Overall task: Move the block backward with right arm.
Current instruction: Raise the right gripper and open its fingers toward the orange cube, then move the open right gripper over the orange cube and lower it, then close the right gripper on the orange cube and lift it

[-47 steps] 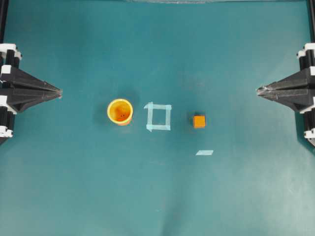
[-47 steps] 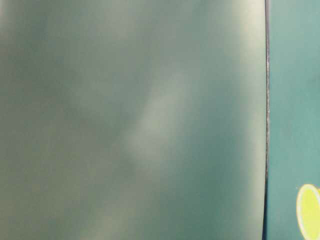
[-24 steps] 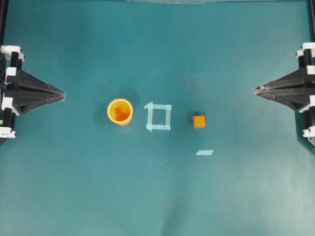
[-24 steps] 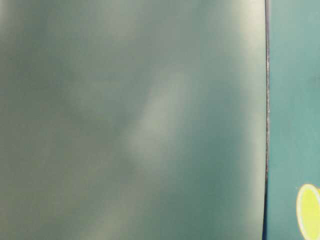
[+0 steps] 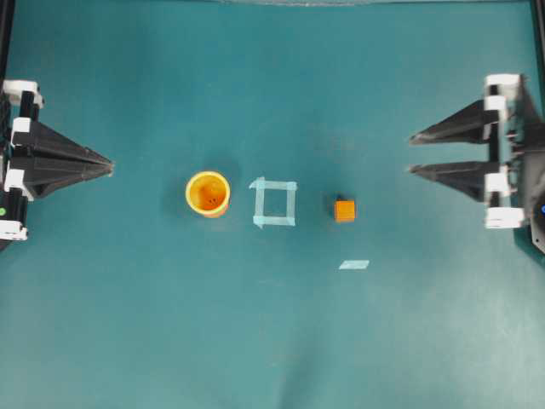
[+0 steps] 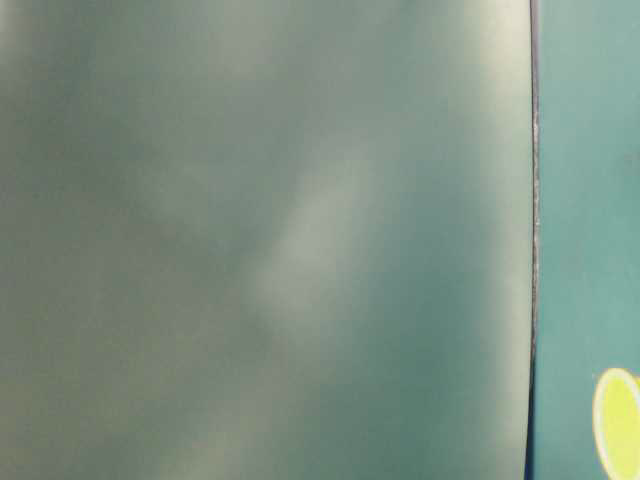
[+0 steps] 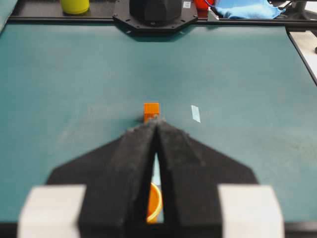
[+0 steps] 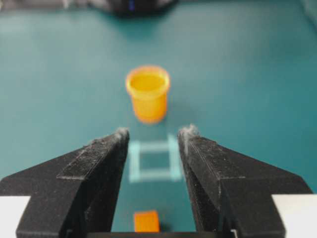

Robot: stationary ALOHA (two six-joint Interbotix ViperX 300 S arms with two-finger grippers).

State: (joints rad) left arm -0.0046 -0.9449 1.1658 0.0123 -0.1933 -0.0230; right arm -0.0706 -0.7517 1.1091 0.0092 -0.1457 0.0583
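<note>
Teal surface [image 5: 272, 341] carries everything here, a smooth mat filling the overhead view. Near its middle, a little toward the right edge, sits the block [image 5: 345, 210], a small orange cube resting flat and touching nothing. Just beside it, toward the left edge, lies a square outline of pale tape [image 5: 274, 203], and beyond that stands an orange-yellow cup [image 5: 208, 193], upright with its mouth open to the camera. A short strip of pale tape [image 5: 354, 264] lies near the block, toward the near edge of the surface.

At the right edge the right gripper [image 5: 412, 153] points inward, level with the surface. Its two black fingers stand spread, with bare teal showing between them and nothing held. It is well apart from the block. From its own wrist view the block [image 8: 146, 221] shows low between the spread jaws, with the tape square [image 8: 154, 161] and the cup [image 8: 147, 93] in line farther on.

At the left edge the left gripper [image 5: 109, 164] also points inward, its jaws pressed together to a single tip and holding nothing. It is well apart from the cup. In its wrist view the block [image 7: 151, 110] sits just past the closed tip.

The table-level view is mostly a blurred grey-green expanse, with a yellow rim [image 6: 617, 420] at its lower right corner
</note>
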